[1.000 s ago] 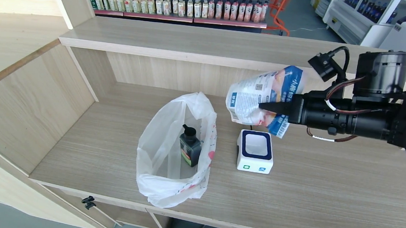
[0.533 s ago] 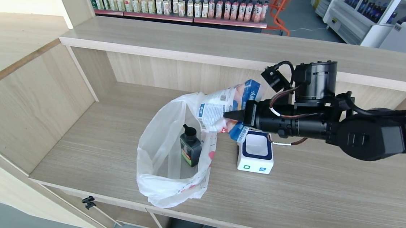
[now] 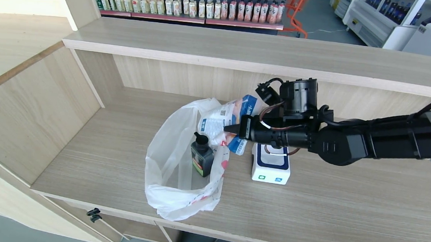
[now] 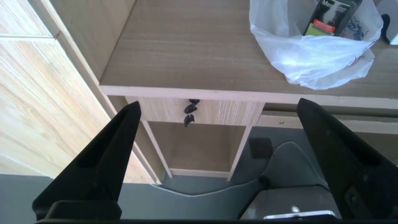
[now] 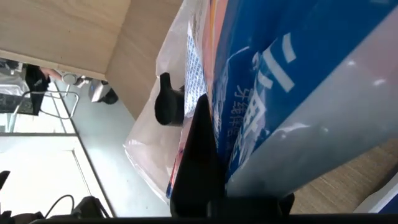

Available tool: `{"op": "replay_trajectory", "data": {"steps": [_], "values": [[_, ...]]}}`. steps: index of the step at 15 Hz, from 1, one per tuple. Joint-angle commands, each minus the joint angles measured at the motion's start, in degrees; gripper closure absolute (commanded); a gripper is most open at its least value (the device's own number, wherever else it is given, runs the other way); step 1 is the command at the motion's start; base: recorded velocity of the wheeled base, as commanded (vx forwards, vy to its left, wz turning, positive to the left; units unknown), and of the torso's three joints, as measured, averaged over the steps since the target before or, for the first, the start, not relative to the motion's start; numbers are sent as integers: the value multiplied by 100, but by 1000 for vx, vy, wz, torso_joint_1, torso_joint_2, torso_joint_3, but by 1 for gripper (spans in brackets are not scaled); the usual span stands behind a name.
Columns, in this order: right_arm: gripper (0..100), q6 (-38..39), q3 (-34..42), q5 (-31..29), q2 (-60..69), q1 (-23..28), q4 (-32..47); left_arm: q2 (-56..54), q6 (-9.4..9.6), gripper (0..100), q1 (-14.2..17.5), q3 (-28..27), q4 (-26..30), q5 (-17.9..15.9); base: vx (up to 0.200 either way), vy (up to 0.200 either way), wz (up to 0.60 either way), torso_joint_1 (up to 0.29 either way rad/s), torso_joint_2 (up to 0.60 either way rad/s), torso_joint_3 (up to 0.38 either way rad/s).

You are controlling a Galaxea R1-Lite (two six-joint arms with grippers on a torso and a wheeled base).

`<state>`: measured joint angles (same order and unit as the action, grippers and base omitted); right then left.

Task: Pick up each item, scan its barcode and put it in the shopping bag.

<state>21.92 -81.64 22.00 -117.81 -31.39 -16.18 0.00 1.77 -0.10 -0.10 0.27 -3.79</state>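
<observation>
"Pincer on the left: how does it stand?"

"The left wrist view has the left gripper [image 4: 219, 107] low in front of the counter [image 4: 186, 56]. Its fingers are spread wide with nothing between them."

"And on the counter, starting from the left?"

"First comes the shopping bag [image 3: 158, 159], white plastic with its mouth gaping upward. A black bottle [image 3: 201, 159] with a pump top stands upright inside it. At the far right of the bag's rim hangs the pouch [image 3: 215, 118], white and blue and tilted, with its lower end over the bag's mouth. Whether it touches the plastic cannot be told."

"What holds it?"

"The right gripper [image 3: 227, 129] is clamped on the pouch's side, and its arm stretches in level from the right. The right wrist view shows one dark finger pressed flat against the blue print."

"Further right?"

"The scanner [image 3: 271, 175] is a small white box with a dark-framed window facing up. It sits on the counter just beside the bag, under the right arm's wrist."
</observation>
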Motion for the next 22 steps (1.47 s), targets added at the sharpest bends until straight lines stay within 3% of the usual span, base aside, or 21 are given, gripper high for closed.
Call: {"op": "replay_trajectory", "data": {"steps": [1, 9, 10, 17, 20, 22], "values": [[100, -47, -115, 6, -172, -16, 1, 9, -1, 0, 1, 1, 0, 1, 0, 0, 0, 0, 0, 0], [100, -671, 104, 6, -40, 19, 194, 9, -1, 0, 1, 1, 0, 1, 0, 0, 0, 0, 0, 0], [0, -671, 69, 6, -40, 19, 185, 9, -1, 0, 1, 1, 0, 1, 0, 0, 0, 0, 0, 0], [0, -390, 280, 41, 751, 195, 176, 9, -1, 0, 1, 1, 0, 1, 0, 0, 0, 0, 0, 0], [0, -408, 1370, 67, 2262, 590, 211, 9, -1, 0, 1, 1, 0, 1, 0, 0, 0, 0, 0, 0], [0, -496, 2513, 41, 3695, 1162, 282, 0, -1, 0, 1, 1, 0, 1, 0, 0, 0, 0, 0, 0]]}}
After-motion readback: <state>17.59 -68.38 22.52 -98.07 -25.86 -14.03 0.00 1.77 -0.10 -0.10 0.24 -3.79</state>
